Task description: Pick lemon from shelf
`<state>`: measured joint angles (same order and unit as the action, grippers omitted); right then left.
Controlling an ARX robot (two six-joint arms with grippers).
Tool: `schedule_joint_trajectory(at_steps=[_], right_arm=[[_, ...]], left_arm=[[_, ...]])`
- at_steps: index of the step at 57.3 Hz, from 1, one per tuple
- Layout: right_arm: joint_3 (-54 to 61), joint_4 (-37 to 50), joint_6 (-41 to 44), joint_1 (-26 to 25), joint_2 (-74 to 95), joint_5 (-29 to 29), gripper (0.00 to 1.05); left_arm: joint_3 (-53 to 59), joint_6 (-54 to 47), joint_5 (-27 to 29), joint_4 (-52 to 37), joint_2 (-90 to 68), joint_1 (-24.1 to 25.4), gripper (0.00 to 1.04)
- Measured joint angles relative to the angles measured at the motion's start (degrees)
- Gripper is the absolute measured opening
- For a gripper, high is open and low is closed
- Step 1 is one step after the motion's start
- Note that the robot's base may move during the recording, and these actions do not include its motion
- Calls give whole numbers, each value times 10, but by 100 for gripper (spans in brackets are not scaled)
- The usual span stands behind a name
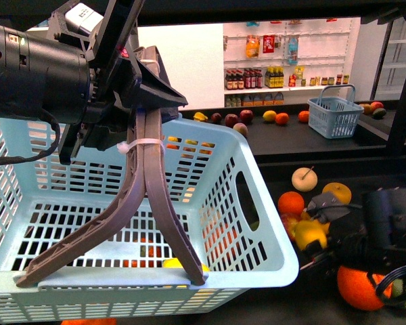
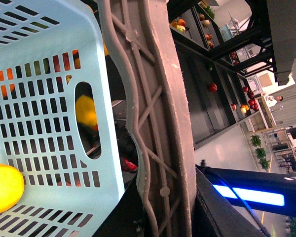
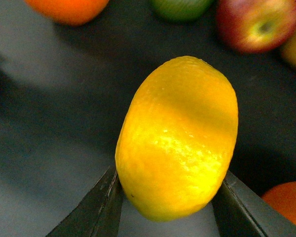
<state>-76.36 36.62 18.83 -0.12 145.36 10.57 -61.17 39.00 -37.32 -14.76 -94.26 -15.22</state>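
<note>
My right gripper is shut on the lemon, a bright yellow oval fruit, just right of the basket over the lower shelf tray. In the right wrist view the lemon fills the middle, clamped between the two dark fingers, above the dark tray. My left gripper is shut on the grey basket handle and holds the light blue basket up in front. In the left wrist view the handle runs beside the basket wall.
Oranges, a pale cream fruit and apples lie around the lemon. The upper shelf tray holds more fruit and a small blue basket. A black frame post stands at right. A yellow fruit lies in my basket.
</note>
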Motion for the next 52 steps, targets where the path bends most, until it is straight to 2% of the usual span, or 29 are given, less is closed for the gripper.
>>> schedule_joint_trajectory(at_steps=[10,17,23,52], right_arm=[[140,73,-36,-19,-196,68,43],[223,81,-82,9,-340,120,43],[253,75,-109,35,-396,145,43],[289,64,-139,132,-396,156,42]], left_arm=[[0,0,0,0,0,0,15],[0,0,0,0,0,0,15],[0,0,0,0,0,0,15],[0,0,-1,0,0,0,15]])
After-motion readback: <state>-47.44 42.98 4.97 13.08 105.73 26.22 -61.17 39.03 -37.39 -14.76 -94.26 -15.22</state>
